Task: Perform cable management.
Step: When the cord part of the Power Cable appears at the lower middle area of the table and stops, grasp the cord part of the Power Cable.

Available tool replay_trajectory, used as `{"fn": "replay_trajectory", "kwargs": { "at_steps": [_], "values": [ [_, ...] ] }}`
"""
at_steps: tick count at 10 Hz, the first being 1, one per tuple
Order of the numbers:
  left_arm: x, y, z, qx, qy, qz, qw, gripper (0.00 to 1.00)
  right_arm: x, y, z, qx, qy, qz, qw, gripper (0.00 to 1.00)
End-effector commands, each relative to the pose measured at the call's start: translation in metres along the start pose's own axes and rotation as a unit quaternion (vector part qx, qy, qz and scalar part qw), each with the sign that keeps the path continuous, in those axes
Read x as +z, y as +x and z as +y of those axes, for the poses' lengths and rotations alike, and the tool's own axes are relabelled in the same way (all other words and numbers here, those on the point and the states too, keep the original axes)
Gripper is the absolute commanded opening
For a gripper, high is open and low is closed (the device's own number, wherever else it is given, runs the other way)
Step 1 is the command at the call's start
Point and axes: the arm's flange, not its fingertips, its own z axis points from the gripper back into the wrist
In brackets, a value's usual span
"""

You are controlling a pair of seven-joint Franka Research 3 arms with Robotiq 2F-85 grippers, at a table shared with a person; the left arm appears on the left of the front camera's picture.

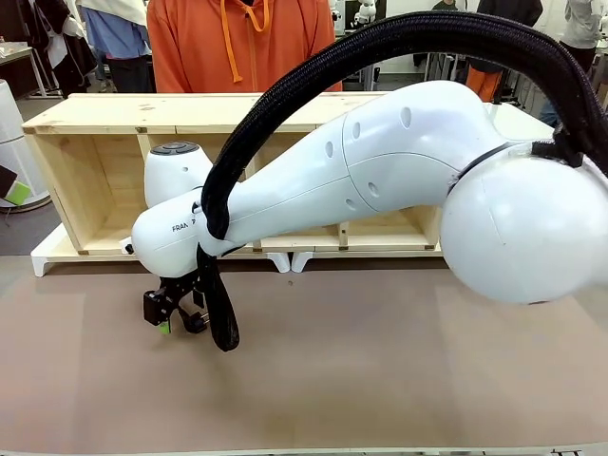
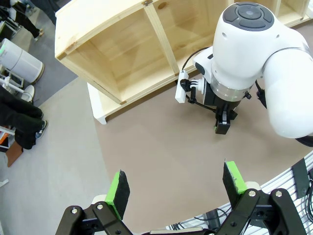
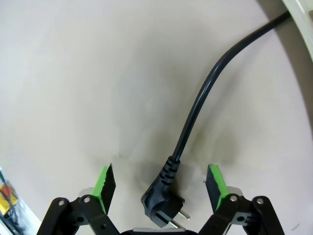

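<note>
The cable (image 3: 195, 112) is a thin black cord lying on the brown table. Its black plug (image 3: 161, 203) rests flat between the fingers of my right gripper (image 3: 160, 182). The jaws stand open, one green pad (image 3: 105, 181) on each side of the plug, neither touching it. The cord curves away to the upper right of the right wrist view. In the front view the right gripper (image 1: 171, 318) points down, low over the table's left part, in front of the wooden shelf (image 1: 95, 171). My left gripper (image 2: 176, 183) hangs open and empty, high above the table.
The wooden shelf (image 2: 122, 44) lies on its side along the far edge on a white base (image 1: 43, 261). A person in an orange hoodie (image 1: 199, 47) stands behind it. The right arm's thick black hose (image 1: 223, 323) dangles beside the gripper. Bare tabletop (image 1: 380, 361) stretches in front.
</note>
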Motion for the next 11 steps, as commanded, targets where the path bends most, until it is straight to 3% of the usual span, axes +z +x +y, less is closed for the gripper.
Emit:
{"fn": "replay_trajectory", "kwargs": {
  "at_steps": [1,2,8,11],
  "values": [
    [-0.0005,0.0019,-0.0003,-0.001,-0.005,-0.005,1.0,1.0,-0.0016,0.0077,0.0031,-0.012,-0.019,0.013,1.0,0.77],
    [-0.0005,0.0019,-0.0003,-0.001,-0.005,-0.005,1.0,1.0,-0.002,0.0073,0.0027,-0.008,-0.023,0.001,1.0,0.62],
    [-0.0005,0.0019,-0.0003,-0.001,-0.005,-0.005,1.0,1.0,-0.0078,0.0094,-0.0018,-0.001,-0.03,-0.004,1.0,0.62],
    [-0.0005,0.0019,-0.0003,-0.001,-0.005,-0.005,1.0,1.0,-0.0087,0.0083,-0.0032,-0.002,-0.037,0.006,0.999,0.36]
  ]
}}
